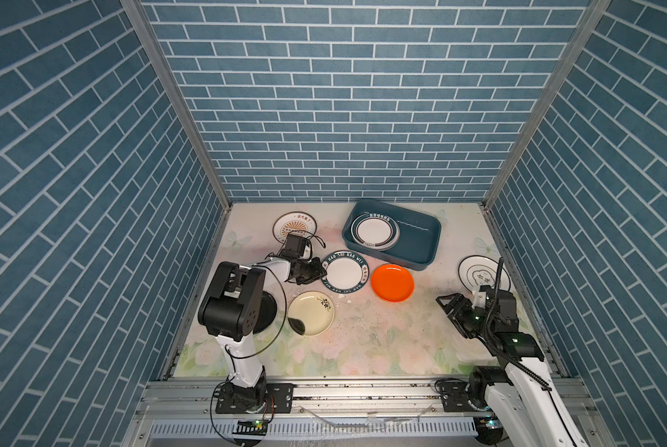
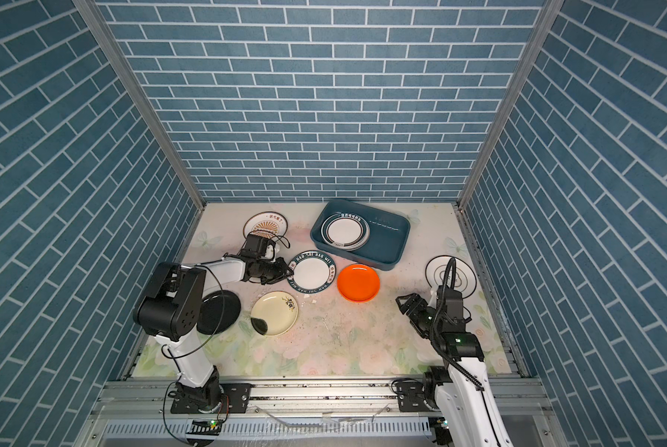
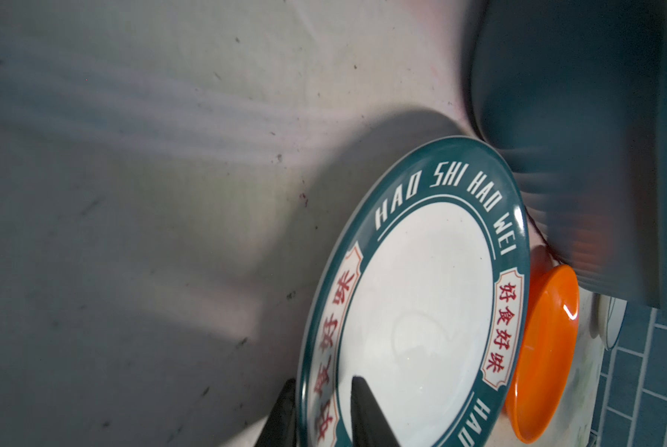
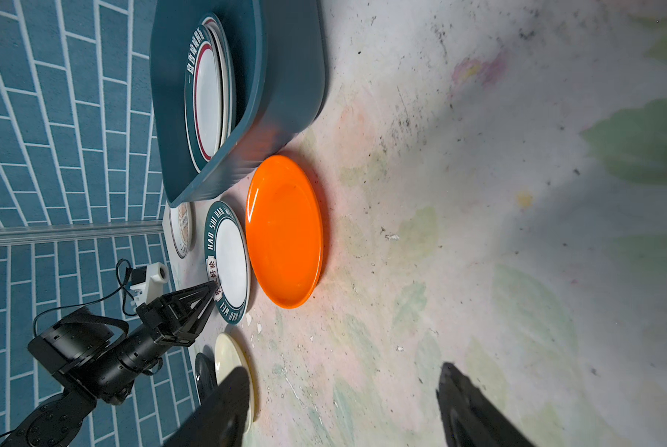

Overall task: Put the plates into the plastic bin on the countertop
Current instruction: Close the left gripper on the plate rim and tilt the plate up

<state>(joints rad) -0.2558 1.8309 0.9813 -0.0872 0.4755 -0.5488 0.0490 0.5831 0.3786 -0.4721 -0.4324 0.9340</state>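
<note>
- Plates are in two places: a teal-rimmed plate [image 1: 375, 231] lies in the left end of the plastic bin [image 1: 421, 251]. The right wrist view shows at least one more stacked under it. Six others lie on the tabletop [image 1: 382, 336].
- I see the plastic bin at the far side, right of centre.
- My left fingers [image 3: 365, 410] are narrow and are closing on the left rim of the lettered plate [image 1: 344, 275]. One finger is over the rim and one is at its outer edge. That plate sits mid-table, just near-left of the bin.
- An orange plate [image 1: 392, 283] lies just right of the lettered plate, close to the bin's near wall.
- A cream plate [image 1: 311, 313] with a small flower sprig lies nearer to me, left of centre.
- A black plate [image 2: 219, 312] is just left of the cream one, partly hidden by my left arm [image 1: 231, 298].
- The sunburst plate [image 1: 294, 226] lies far left, and the clover-outline plate [image 1: 479, 273] lies at the right edge.
- My right fingers [image 4: 223, 410] stand wide apart with nothing between them, over bare tabletop near the clover-outline plate.
</note>
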